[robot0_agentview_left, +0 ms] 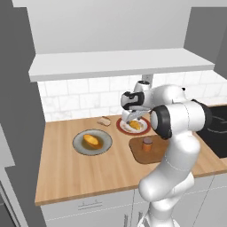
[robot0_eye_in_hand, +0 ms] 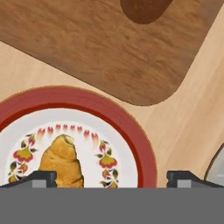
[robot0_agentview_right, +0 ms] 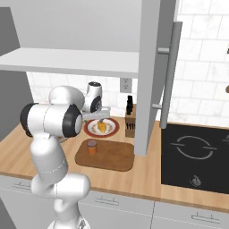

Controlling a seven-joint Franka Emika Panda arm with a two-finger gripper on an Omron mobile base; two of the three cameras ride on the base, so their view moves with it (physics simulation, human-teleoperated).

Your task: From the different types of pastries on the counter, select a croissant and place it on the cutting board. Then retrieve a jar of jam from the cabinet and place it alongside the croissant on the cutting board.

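Note:
The golden croissant (robot0_agentview_left: 135, 126) (robot0_agentview_right: 102, 127) (robot0_eye_in_hand: 61, 162) lies on a red-rimmed floral plate (robot0_agentview_left: 121, 127) (robot0_agentview_right: 114, 130) (robot0_eye_in_hand: 139, 141) at the back of the counter (robot0_agentview_left: 66, 173). My gripper (robot0_agentview_left: 131, 117) (robot0_agentview_right: 102, 117) (robot0_eye_in_hand: 112, 178) hangs open just above that plate. In the hand view the croissant sits by the left fingertip (robot0_eye_in_hand: 41, 178), not centred between the two. The jar of jam (robot0_agentview_left: 146, 143) (robot0_agentview_right: 91, 146) (robot0_eye_in_hand: 144, 8) stands upright on the dark cutting board (robot0_agentview_left: 156, 153) (robot0_agentview_right: 112, 156) (robot0_eye_in_hand: 100, 48), just in front of the plate. The cabinet shelf (robot0_agentview_left: 119, 63) (robot0_agentview_right: 67, 62) runs overhead.
A grey plate (robot0_agentview_left: 80, 146) (robot0_eye_in_hand: 218, 169) with an orange bun (robot0_agentview_left: 91, 140) sits left of the red plate. A small pale pastry (robot0_agentview_left: 104, 120) lies by the backsplash. A knife block (robot0_agentview_right: 130, 123) and a tall door panel (robot0_agentview_right: 150, 76) stand to the right, then the black cooktop (robot0_agentview_right: 197, 156).

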